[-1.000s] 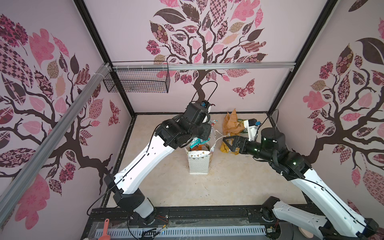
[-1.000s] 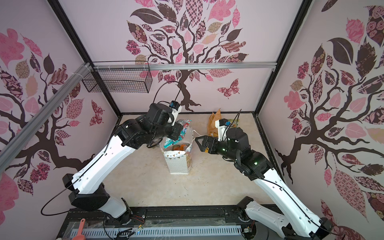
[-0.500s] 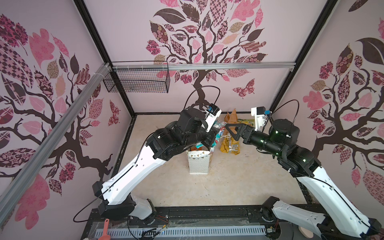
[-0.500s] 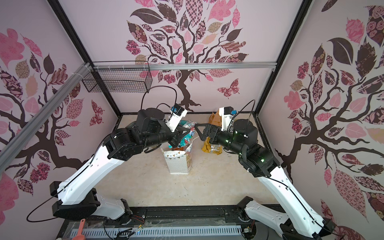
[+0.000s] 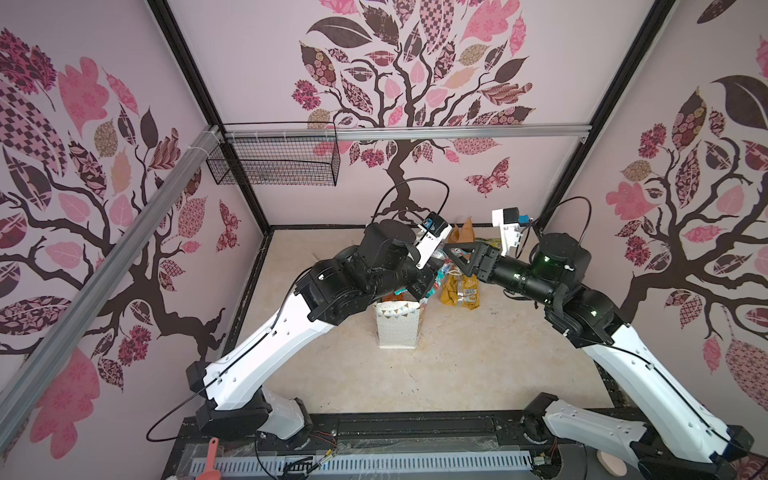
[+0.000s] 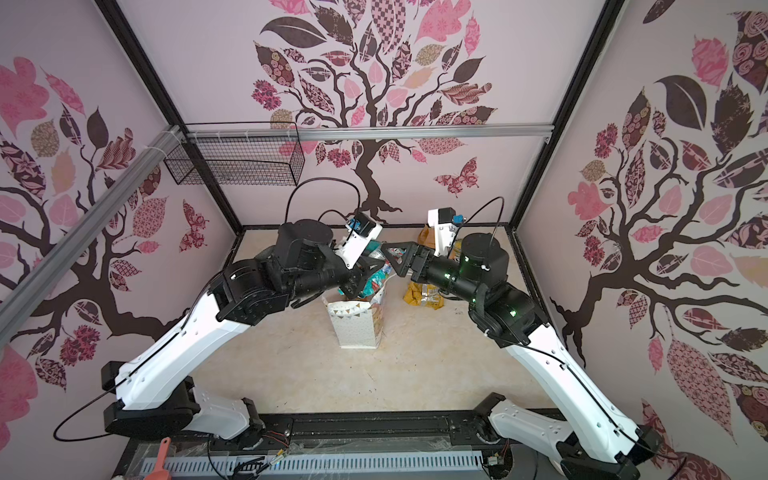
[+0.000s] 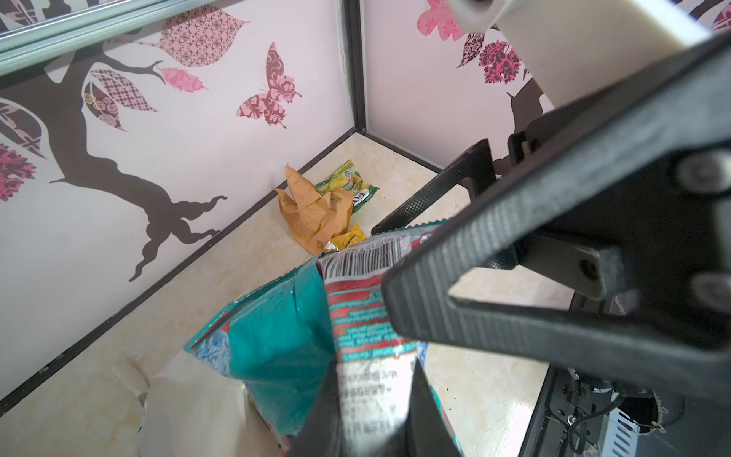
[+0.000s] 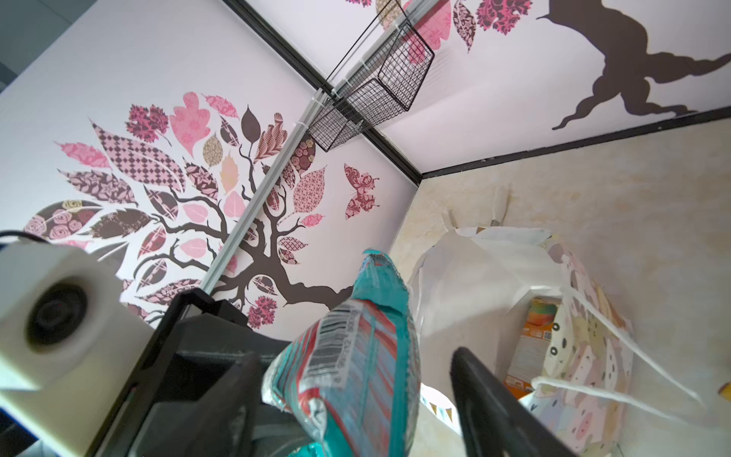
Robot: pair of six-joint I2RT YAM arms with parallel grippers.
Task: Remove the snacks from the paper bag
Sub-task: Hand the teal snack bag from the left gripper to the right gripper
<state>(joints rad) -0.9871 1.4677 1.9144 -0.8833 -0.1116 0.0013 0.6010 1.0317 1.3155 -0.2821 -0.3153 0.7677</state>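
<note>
Task progress: judged about half done. Two snacks were found lying out, a third was caught in mid-air, and at least one was left inside.
Counter (image 5: 457, 374): two packets and the bag were carried on it.
Paper bag (image 5: 395, 328): was stood upright mid-counter with its mouth open and its cord handles loose.
Left claw (image 7: 374, 380): was clamped on one end of the teal packet (image 7: 277, 356), which was held above the bag's mouth.
Right claw (image 8: 356, 356): its jaws were spread on either side of the packet's barcoded end and were not yet pressed onto it.
Mustard-yellow packet (image 5: 459, 291): was laid just beside the bag, on the right arm's side.
Green-and-yellow packet (image 7: 348, 186): was laid near the back wall, partly hidden by the crumpled tan paper (image 7: 312, 213).
Orange packet (image 8: 534, 348): was seen inside the bag.
Fifth packet: could not be made out.
</note>
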